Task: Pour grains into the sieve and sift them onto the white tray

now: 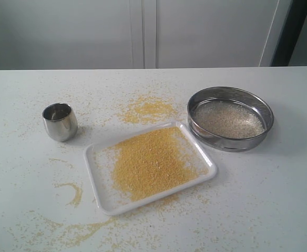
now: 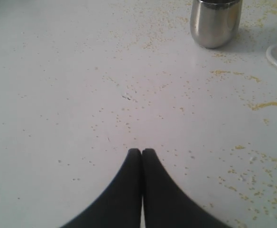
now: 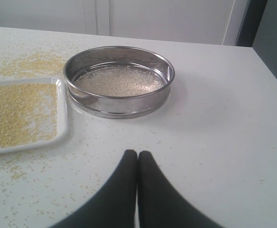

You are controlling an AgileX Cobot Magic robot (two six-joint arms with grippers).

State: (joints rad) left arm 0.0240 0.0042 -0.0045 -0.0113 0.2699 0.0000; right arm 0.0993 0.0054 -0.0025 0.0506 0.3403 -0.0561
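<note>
Grains (image 1: 151, 163) in two lots: whitish kernels inside sieve (image 1: 229, 143) just beside white tray (image 1: 103, 194), yellow meal heaped on tray and strewn over table (image 1: 269, 199); left gripper (image 2: 142, 152) and right gripper (image 3: 137, 154) both closed, holding nothing.

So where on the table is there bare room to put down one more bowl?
Best: the table front right, right of the white tray, in front of the sieve. The back strip behind the steel cup is also free. Crowded: the tray-sieve gap; spilled meal lies behind the tray.
</note>
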